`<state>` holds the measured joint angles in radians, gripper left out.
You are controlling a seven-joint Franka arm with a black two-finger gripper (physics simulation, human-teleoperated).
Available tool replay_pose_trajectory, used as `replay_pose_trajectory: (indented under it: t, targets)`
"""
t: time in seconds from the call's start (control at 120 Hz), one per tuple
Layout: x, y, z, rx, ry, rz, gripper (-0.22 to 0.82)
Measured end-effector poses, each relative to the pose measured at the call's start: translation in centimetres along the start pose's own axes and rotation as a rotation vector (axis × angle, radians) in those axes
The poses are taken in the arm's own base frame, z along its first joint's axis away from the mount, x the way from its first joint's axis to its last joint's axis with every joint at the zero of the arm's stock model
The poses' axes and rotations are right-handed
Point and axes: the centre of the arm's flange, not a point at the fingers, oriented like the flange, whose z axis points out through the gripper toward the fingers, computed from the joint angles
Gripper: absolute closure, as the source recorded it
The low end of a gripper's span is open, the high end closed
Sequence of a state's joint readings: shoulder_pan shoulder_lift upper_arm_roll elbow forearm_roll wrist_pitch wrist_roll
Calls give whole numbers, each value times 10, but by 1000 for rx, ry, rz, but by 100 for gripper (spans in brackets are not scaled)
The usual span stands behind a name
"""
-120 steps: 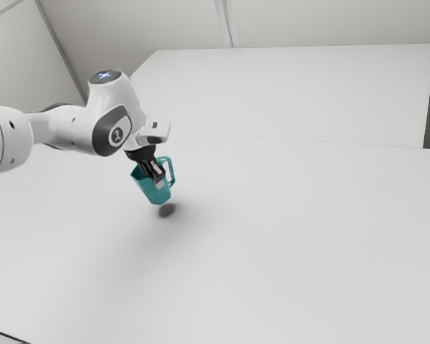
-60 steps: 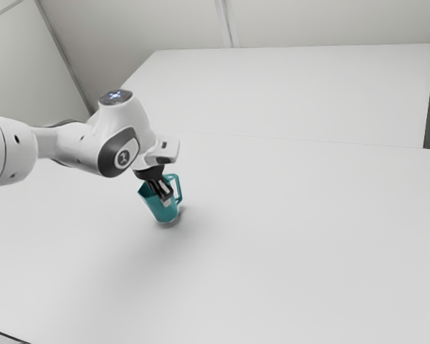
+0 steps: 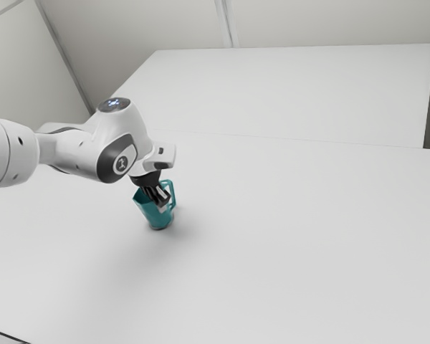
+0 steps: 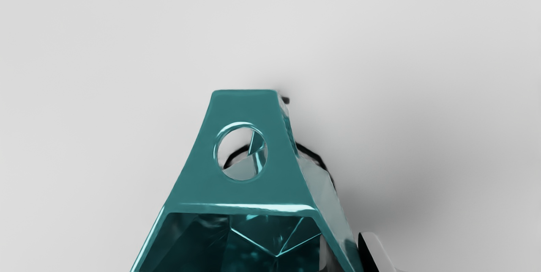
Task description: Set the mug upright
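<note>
A: Exterior view, status?
B: Gripper closed on the mug, angled down at its rim. Mug mouth up, leaning a bit to the exterior view's left. Base at the table; can't tell if it sits flat. Handle on the exterior view's right.
A: Wrist view?
B: Mug wall pinched: one finger inside, the other outside. Looking into the open mouth. Round hole in the handle's top, beyond the rim. Grey shadow on the table beside the mug.
</note>
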<state>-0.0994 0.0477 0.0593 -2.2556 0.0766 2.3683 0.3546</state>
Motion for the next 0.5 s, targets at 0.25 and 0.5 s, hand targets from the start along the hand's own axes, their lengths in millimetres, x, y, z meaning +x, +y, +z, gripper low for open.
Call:
replay_pose_trajectory:
  t: [0.25, 0.5]
  targets:
    - [1, 6, -30, 9, 40, 13, 21]
    - [-1, -4, -74, 22, 71, -4, 7]
